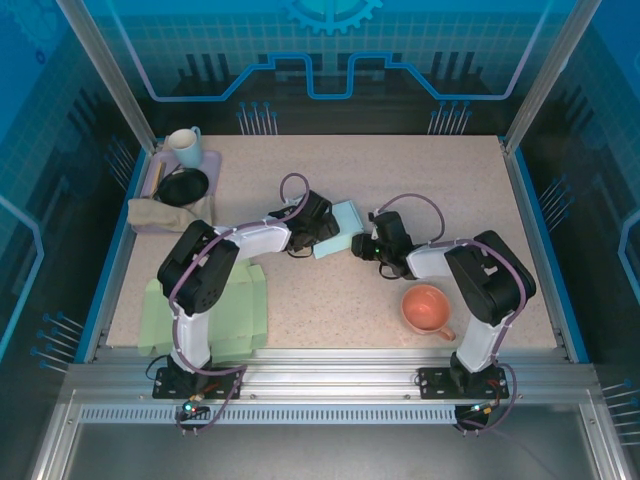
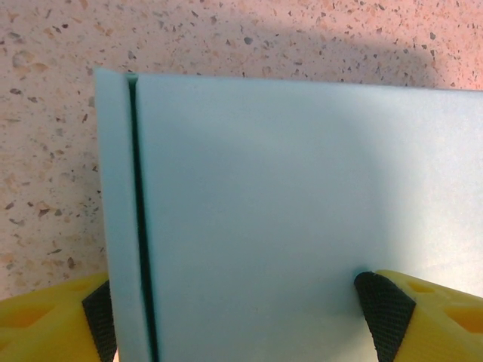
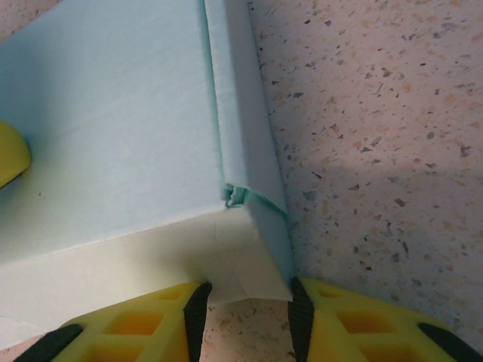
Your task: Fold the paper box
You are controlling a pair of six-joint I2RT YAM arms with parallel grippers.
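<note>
The paper box (image 1: 345,218) is pale teal and lies flat on the speckled table between the two arms. My left gripper (image 1: 318,232) reaches it from the left. In the left wrist view the paper box (image 2: 287,196) spans my left gripper (image 2: 241,317), which is partly shut. One pad (image 2: 98,320) sits by the box's left edge, beside a dark slit. The other pad (image 2: 381,320) rests against the broad face. My right gripper (image 1: 360,243) meets the box's right end. In the right wrist view my right gripper (image 3: 245,317) is partly open at a near corner of the box (image 3: 113,121).
An orange cup (image 1: 428,308) stands near the right arm's base. A flat green sheet (image 1: 215,305) lies under the left arm. At the back left, a purple tray (image 1: 212,160) carries a white mug (image 1: 185,147) and a black bowl (image 1: 183,186), with a beige cloth (image 1: 165,213) beside it.
</note>
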